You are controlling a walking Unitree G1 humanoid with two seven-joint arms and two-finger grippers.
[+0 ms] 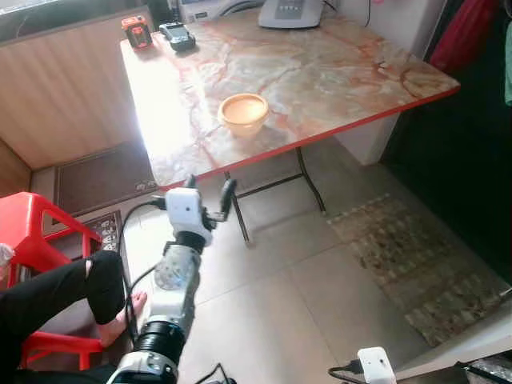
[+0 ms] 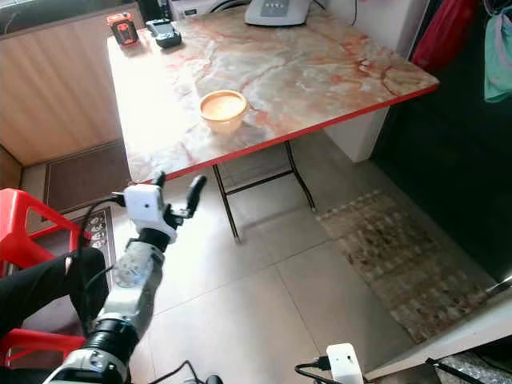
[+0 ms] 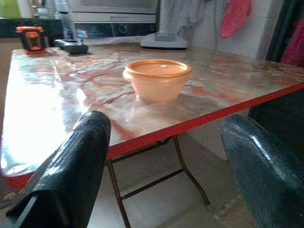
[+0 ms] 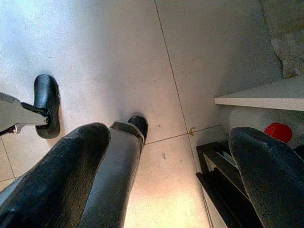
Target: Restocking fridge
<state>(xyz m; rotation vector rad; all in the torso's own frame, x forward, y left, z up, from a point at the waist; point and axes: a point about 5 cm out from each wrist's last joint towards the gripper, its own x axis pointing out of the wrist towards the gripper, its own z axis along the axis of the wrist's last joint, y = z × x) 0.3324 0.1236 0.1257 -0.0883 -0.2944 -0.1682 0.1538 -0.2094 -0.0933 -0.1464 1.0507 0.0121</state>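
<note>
1. Left gripper (image 1: pixel 210 200) is raised in front of the robot, short of the table's near edge, fingers spread wide with nothing between them. The left wrist view looks straight between the two fingers (image 3: pixel 76 161) at the bowl, so my guess is the arm is lined up on it.
2. Orange lidded bowl (image 1: pixel 243 112) stands upright on the marble-pattern table (image 1: pixel 336 72), a little in from the near red edge, alone in the middle. Most likely the item meant for the fridge. It is well apart from the left gripper.
3. No fridge that I can identify. The white body with a red cap (image 4: pixel 278 132) and dark racks in the right wrist view could be a shelf or door bin, cannot tell.
4. Right gripper (image 4: pixel 166 185) hangs low beside the robot, pointing down at the floor tiles, fingers parted and holding nothing. Looks idle.
5. Far end of the table: orange-black device (image 1: pixel 137 32), dark handset (image 1: pixel 177 35), grey appliance base (image 1: pixel 290 11). All well away from the bowl, so the approach is open.
6. Red plastic chair (image 1: pixel 36 240) stands to the robot's left, with a seated person's leg (image 1: pixel 80 292) near the left arm. That cramps any leftward swing.
7. Patterned rug (image 1: pixel 416 264) lies on the floor right of the table legs, possibly a snag when walking.
8. Stage judgement: bowl on the table with an open gripper facing it fits a reach for pickup.
</note>
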